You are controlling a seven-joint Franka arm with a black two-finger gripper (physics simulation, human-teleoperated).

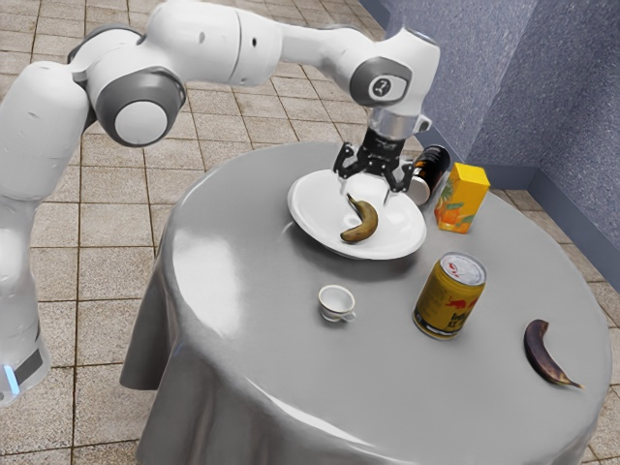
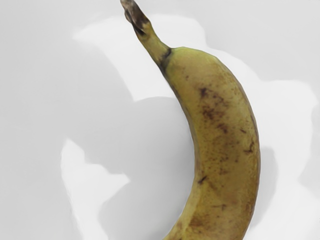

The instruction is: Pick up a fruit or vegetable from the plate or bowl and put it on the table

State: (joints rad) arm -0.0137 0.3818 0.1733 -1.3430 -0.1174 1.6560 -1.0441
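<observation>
My gripper [image 1: 365, 194] is open above the white plate [image 1: 308, 215] in the exterior view, its two fingers spread wide with nothing held between them. A spotted yellow-brown banana [image 1: 362, 229] lies on the plate, just below the hand. From the wrist, the same banana [image 2: 220, 135] is seen close up, curved, with its dark stem tip, resting on the white plate surface [image 2: 145, 135]. How high the fingertips are over the plate cannot be told exactly.
Beyond the plate lie a black can [image 1: 432, 167] and an orange juice carton [image 1: 462, 199]. A small white cup [image 1: 336, 303] and a gold can [image 1: 449, 296] stand on the grey table [image 1: 252, 320]. A dark banana [image 1: 542, 353] lies towards the exterior view's right.
</observation>
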